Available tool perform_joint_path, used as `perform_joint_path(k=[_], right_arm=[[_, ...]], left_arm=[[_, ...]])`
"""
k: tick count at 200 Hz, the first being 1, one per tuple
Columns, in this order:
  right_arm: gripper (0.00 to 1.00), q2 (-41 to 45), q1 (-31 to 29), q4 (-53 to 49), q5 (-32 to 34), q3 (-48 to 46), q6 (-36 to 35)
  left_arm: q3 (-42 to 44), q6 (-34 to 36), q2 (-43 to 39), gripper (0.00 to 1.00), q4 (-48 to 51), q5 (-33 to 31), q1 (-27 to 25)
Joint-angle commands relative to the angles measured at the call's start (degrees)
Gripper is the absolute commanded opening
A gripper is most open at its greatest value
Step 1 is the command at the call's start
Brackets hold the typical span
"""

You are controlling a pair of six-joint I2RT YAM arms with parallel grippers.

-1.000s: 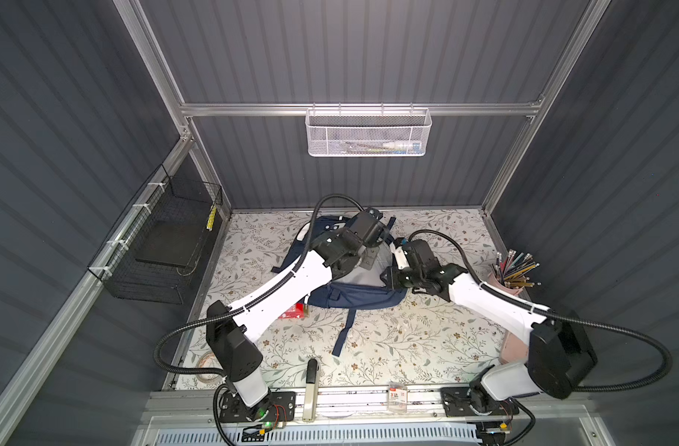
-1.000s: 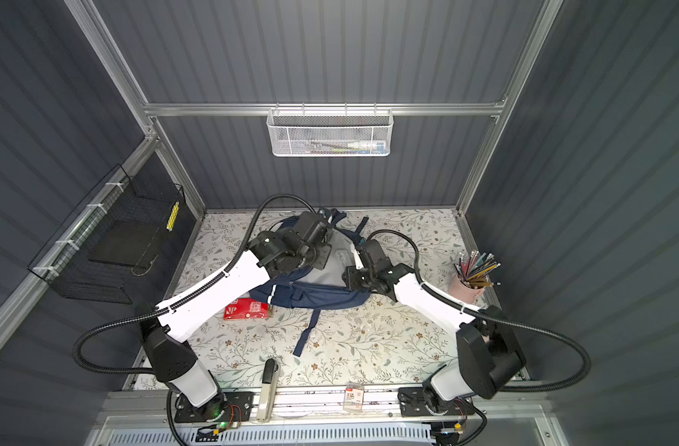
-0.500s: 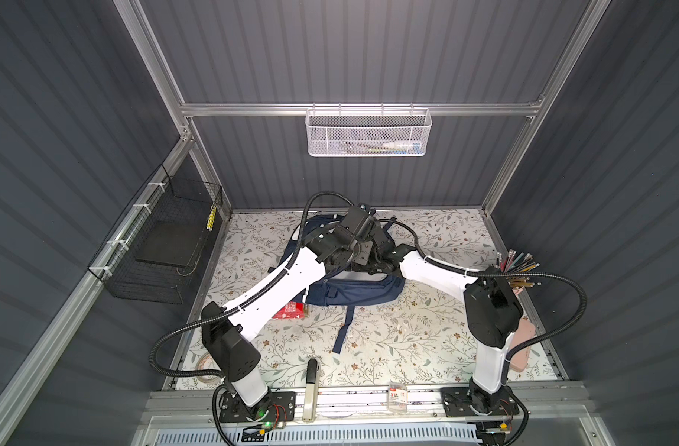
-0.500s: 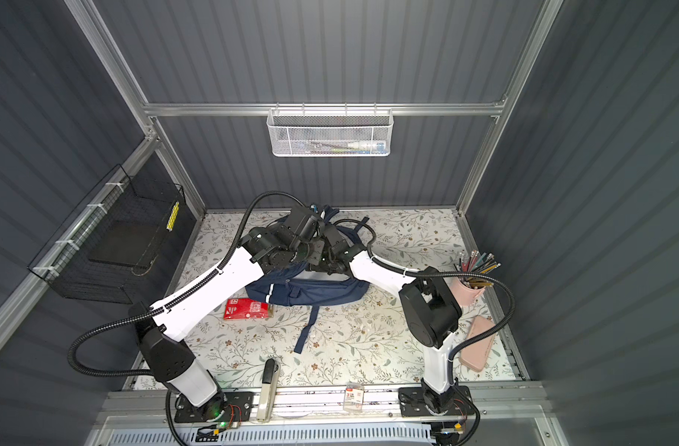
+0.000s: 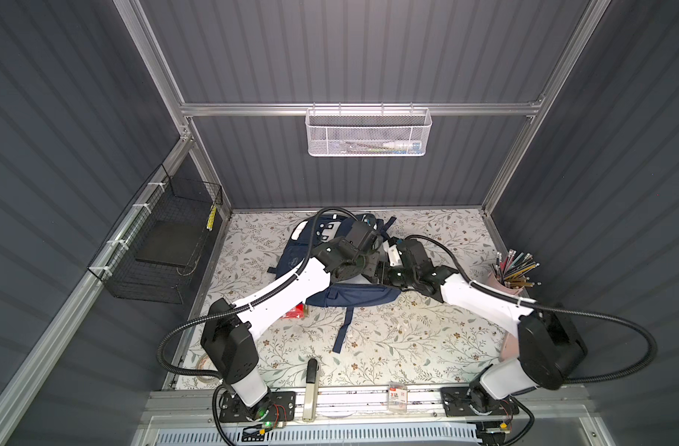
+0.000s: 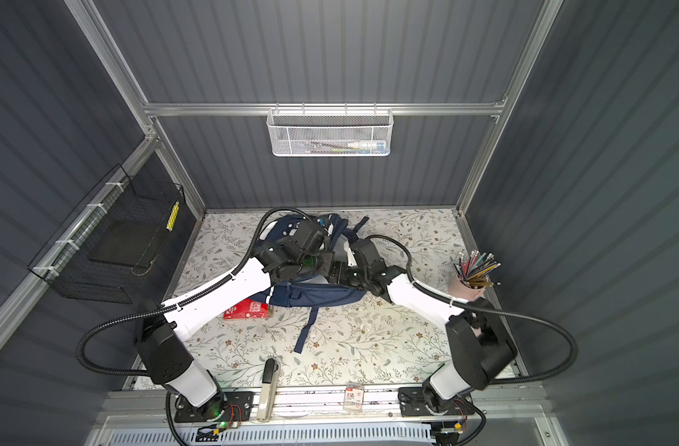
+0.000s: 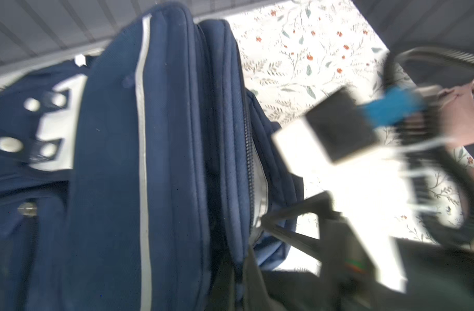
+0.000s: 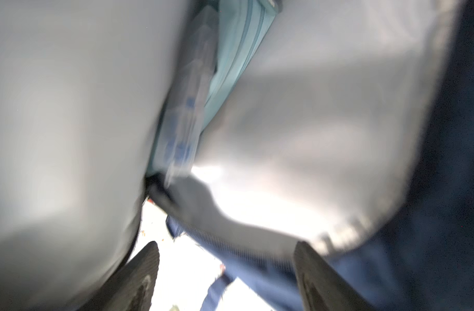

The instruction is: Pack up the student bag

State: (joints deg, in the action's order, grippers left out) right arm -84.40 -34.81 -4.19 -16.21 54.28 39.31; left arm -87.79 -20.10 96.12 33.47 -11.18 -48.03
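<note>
Your student bag [image 5: 355, 299] is lying at the back-middle of the table [image 5: 407, 340]. Left gripper [image 7: 265, 219] is clamping its zip edge. Right gripper [image 8: 226, 251] is gaping wide, holding nothing, inside the pale lining. Risk: you're pulling out, the spread jaws could snag the lining and drag the light-blue pouch [image 8: 238, 40] out.

We mark a white metal mesh basket [image 5: 369, 133] at upper centre, a black wire basket [image 5: 156, 247] at left, a pink cup of pencils [image 5: 502, 280] at right, and a flat red packet [image 6: 249, 311] left of centre on the floral-printed tablecloth [image 6: 369, 340].
</note>
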Motion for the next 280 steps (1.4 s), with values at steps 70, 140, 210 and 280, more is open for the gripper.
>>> perform_joint_path(k=[70, 140, 210, 280], right_arm=[[0.76, 18.8, -14.5, -4.4, 24.4, -14.8, 3.3], [0.76, 6.1, -18.6, 11.3, 21.6, -10.2, 5.1], [0.78, -8.4, -23.7, 10.9, 22.5, 4.1, 3.3], [0.76, -12.1, -24.3, 13.5, 20.5, 5.3, 2.5]], left_arm=[[5.1, -8.0, -3.0, 0.99, -5.1, 5.7, 3.3], [15.5, -12.8, -23.0, 0.94, -4.3, 8.2, 11.2], [44.1, -29.8, -28.8, 0.91, -29.7, 19.7, 34.6], [49.8, -39.1, -17.4, 0.84, -49.1, 24.6, 37.3]])
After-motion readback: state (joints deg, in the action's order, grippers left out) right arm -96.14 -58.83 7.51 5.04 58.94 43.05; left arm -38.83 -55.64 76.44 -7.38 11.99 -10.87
